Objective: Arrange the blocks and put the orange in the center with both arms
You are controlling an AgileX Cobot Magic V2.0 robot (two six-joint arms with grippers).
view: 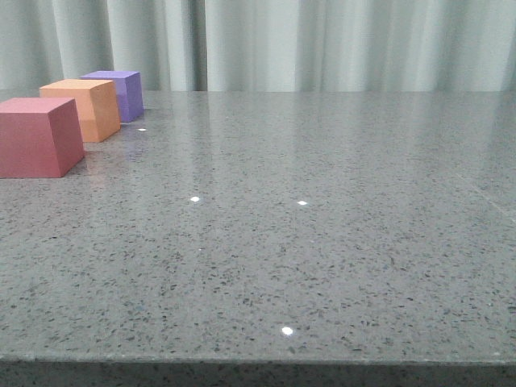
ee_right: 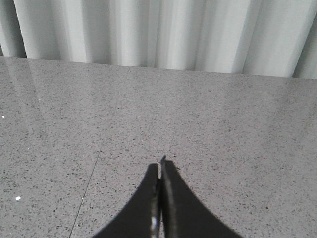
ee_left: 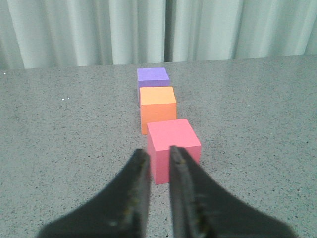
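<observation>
Orange, the middle cube (view: pixel 83 107) sits in a row on the grey speckled worktop (view: pixel 322 242), with the red cube (view: pixel 38 136) just beside it on the near side and the purple cube (view: pixel 119 93) just behind it, all close together. Short of the red cube hangs the left end effector (ee_left: pixel 157 156), its dark fingers slightly parted and holding nothing. Well apart from the orange cube, over bare worktop, the right end effector (ee_right: pixel 161 166) has its fingers pressed together, empty.
</observation>
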